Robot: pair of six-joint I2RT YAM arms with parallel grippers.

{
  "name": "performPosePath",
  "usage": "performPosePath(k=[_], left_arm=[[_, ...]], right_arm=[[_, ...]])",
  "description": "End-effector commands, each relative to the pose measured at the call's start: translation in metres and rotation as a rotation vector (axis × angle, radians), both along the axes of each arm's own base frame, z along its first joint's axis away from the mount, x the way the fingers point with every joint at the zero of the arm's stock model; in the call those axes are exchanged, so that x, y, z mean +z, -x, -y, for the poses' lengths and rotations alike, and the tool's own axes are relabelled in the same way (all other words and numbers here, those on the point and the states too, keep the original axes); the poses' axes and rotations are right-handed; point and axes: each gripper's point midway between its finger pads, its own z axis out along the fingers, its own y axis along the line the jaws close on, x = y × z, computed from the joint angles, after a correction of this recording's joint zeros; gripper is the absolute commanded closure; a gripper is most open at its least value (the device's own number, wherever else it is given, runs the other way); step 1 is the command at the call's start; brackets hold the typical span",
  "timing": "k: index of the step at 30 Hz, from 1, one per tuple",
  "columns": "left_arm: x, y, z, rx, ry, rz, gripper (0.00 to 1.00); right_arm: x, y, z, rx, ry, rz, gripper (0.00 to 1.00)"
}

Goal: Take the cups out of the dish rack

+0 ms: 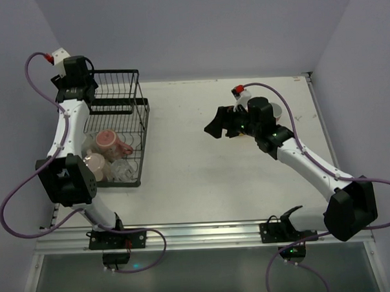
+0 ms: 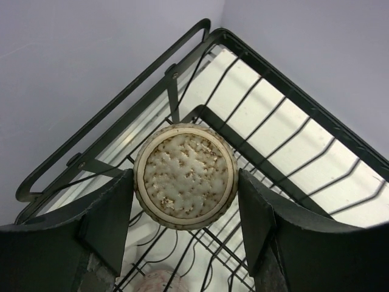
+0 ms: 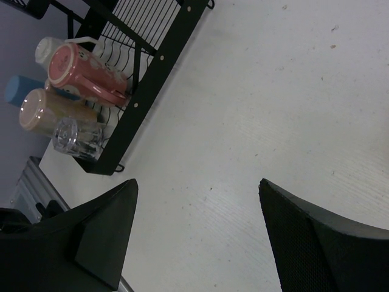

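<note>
Gripping a speckled beige cup (image 2: 185, 176) in the dish rack (image 3: 155, 70).
Left jaws clamp it; right jaws apart over the counter (image 3: 273, 91).

The black wire dish rack (image 1: 144, 145) stands upright; at its near end a salmon-pink handled mug (image 3: 79, 70) stands upside down; a tan cup (image 3: 45, 112) and a clear glass tumbler (image 3: 76, 139) stand just beside it; at the rack's far corner a beige speckled round cup (image 2: 185, 176), base showing, is clamped in the left gripper (image 2: 185, 204).

Soft even light, faint shadows, wrist views perhaps slightly soft
</note>
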Motion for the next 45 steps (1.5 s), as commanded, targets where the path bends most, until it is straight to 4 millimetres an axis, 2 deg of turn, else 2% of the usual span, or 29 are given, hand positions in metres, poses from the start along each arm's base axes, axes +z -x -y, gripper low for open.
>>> performPosePath(k=[1,11,12,16,24,26,27,29,30,36,40,45], left_arm=[[0.047,-0.001,0.014,-0.064,0.044,0.168,0.94],[0.085,0.009,0.046,-0.199,0.142,0.318,0.99],[0.095,0.012,0.049,-0.213,0.145,0.349,0.99],[0.108,0.019,0.061,-0.263,0.186,0.404,1.00],[0.122,0.039,0.081,-0.331,0.252,0.491,1.00],[0.118,0.042,0.090,-0.367,0.289,0.496,1.00],[0.123,0.046,0.095,-0.384,0.313,0.517,1.00],[0.122,0.049,0.104,-0.424,0.343,0.524,1.00],[0.129,0.055,0.109,-0.445,0.354,0.543,1.00],[0.144,0.078,0.140,-0.589,0.417,0.586,1.00],[0.149,0.093,0.164,-0.683,0.467,0.601,1.00],[0.152,0.118,0.205,-0.814,0.568,0.616,1.00]], right_arm=[[0.019,0.006,-0.009,0.036,-0.049,0.051,0.18],[0.044,0.017,-0.012,0.051,-0.127,0.113,0.18],[0.046,0.018,-0.013,0.055,-0.136,0.117,0.18],[0.058,0.025,-0.023,0.090,-0.192,0.112,0.18],[0.089,0.033,-0.039,0.138,-0.353,0.091,0.18],[0.095,0.036,-0.043,0.158,-0.396,0.088,0.18],[0.107,0.041,-0.047,0.192,-0.449,0.102,0.18],[0.115,0.046,-0.053,0.228,-0.489,0.115,0.19],[0.127,0.050,-0.058,0.252,-0.530,0.142,0.19],[0.157,0.067,-0.076,0.370,-0.642,0.176,0.22],[0.167,0.073,-0.089,0.411,-0.680,0.177,0.24],[0.175,0.078,-0.098,0.416,-0.697,0.213,0.23]])
